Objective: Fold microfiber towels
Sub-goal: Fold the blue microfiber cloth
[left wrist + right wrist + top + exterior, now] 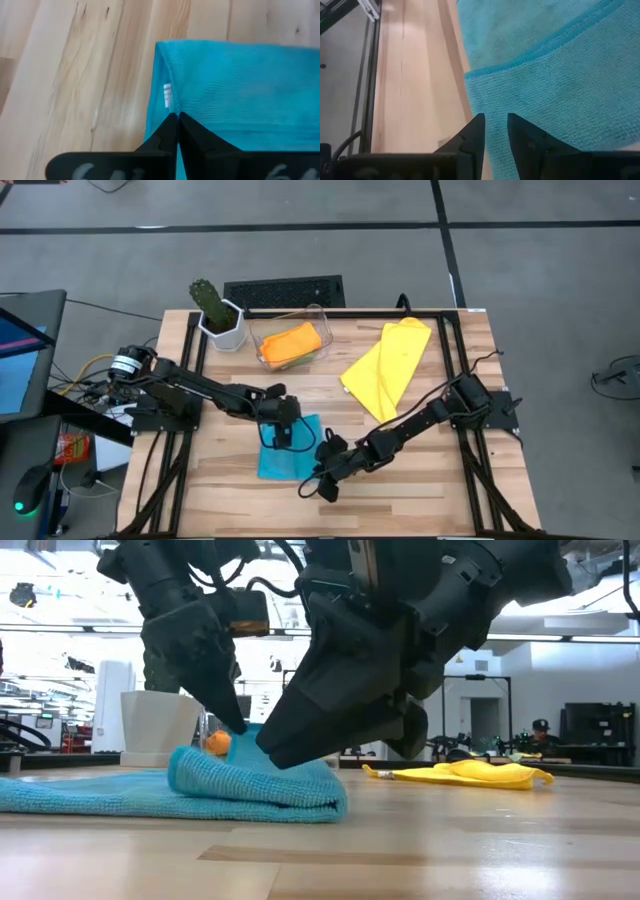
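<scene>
Now, left hand (177,117) pinched on light blue towel (240,85) edge, right hand (495,125) slightly apart over it

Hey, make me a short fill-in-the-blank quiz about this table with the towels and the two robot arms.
1. Both claws work at the ____ towel.
2. The left claw is ____ on that towel's edge.
3. The orange towel lies in the clear ____.
4. The yellow towel lies on the ____, apart from both arms.

Missing words: light blue; shut; bin; table
</scene>
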Controlling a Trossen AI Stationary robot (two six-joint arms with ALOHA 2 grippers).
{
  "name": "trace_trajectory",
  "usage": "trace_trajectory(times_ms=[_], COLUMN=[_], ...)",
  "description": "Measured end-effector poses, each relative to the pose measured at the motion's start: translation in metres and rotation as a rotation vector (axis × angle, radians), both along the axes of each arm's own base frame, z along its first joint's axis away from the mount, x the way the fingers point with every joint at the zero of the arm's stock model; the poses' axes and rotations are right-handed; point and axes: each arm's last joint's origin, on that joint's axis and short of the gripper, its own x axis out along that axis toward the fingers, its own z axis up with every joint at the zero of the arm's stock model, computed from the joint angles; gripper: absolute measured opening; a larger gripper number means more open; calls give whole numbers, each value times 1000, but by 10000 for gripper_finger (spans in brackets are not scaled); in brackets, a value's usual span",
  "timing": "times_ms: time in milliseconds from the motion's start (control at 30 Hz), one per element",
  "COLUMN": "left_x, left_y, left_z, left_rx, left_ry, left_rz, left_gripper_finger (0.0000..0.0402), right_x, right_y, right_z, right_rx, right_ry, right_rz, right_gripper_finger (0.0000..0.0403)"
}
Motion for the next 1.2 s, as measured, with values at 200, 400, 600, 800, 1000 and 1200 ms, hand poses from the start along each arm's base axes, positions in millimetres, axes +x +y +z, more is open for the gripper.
trace_trajectory(times_ms=[200, 400, 600, 800, 1000, 1200], left_x=[0, -5, -5, -11, -17, -19], left_y=[0, 3, 1, -1, -7, -23], left_z=[-1, -4, -4, -6, 11, 12], left_rx=[7, 40, -40, -106, -131, -69], left_ry=[1, 52, 65, 127, 58, -9], left_rz=[-7, 16, 5, 29, 69, 86], left_gripper_finger=[0, 15, 80, 143, 158, 158], right_x=[-1, -1, -1, 1, 5, 7], right_y=[-1, -2, -3, -2, 3, 1], right_z=[-2, -2, -2, -1, 6, 8], right_rx=[-9, -17, -20, -41, -73, -135], right_ry=[18, 23, 25, -3, -109, -144], right_rz=[0, 1, 1, 31, 96, 141], right_gripper_finger=[109, 109, 109, 109, 109, 109])
